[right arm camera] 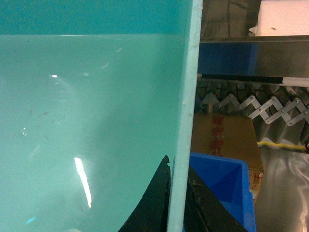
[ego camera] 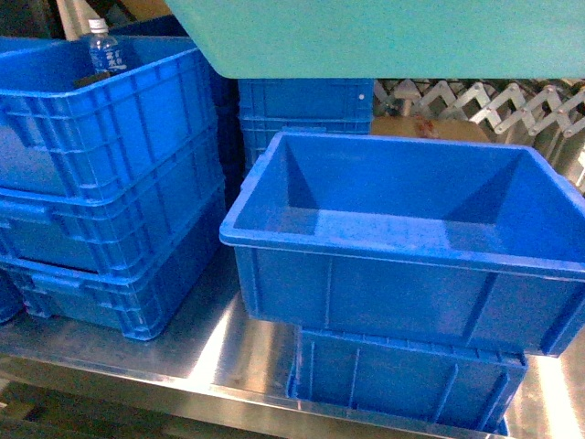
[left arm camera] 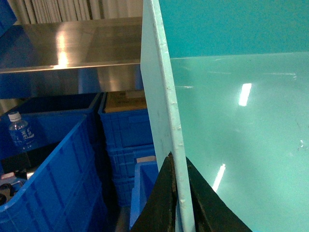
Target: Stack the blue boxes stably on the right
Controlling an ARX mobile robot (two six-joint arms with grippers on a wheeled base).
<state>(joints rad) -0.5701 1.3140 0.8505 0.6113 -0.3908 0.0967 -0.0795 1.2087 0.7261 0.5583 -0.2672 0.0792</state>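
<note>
Head view shows you the turquoise tub (ego camera: 384,37) held high above the open blue crate (ego camera: 411,247) on the right, each hand, left (left arm camera: 177,193) and right (right arm camera: 177,193), clamped on an opposite wall to keep it level.

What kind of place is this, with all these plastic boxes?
Probably a warehouse or factory packing area: stacked dark blue ribbed plastic crates stand on a stainless steel bench, with a folding metal roller conveyor and a brown cardboard carton behind them.
</note>
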